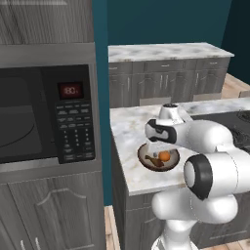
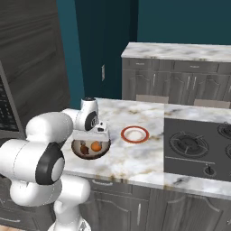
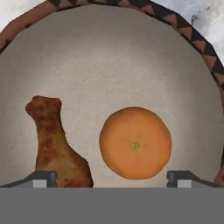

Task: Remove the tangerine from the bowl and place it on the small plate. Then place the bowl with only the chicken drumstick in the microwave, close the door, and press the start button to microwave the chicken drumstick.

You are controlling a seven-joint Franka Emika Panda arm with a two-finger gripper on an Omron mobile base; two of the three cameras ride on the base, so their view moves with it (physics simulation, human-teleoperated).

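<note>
The bowl [image 3: 109, 52], brown outside and beige inside, sits near the counter's front-left corner [image 1: 145, 161] [image 2: 90, 156]. In it lie the orange tangerine [image 3: 135, 143] [image 1: 165, 156] [image 2: 95, 146] and, beside it, the brown chicken drumstick [image 3: 54, 144] [image 1: 153, 159] [image 2: 84, 147]. My gripper [image 3: 113, 178] [image 1: 159, 145] [image 2: 92, 133] hangs open just above the bowl, pointing down, its fingertips [image 3: 43, 177] straddling the tangerine and touching nothing. The small plate [image 2: 135, 128], white with a red rim, lies on the counter right of the bowl. The black microwave [image 1: 73, 97] is built in at the left, its door [image 1: 22, 117] a dark window.
A black keypad [image 1: 74, 132] with a red display sits right of the microwave window. A black gas hob [image 2: 198, 144] fills the counter's right part. Bare marble lies between bowl, plate and hob. Grey cabinets stand below, and another counter runs along the back wall [image 1: 166, 51].
</note>
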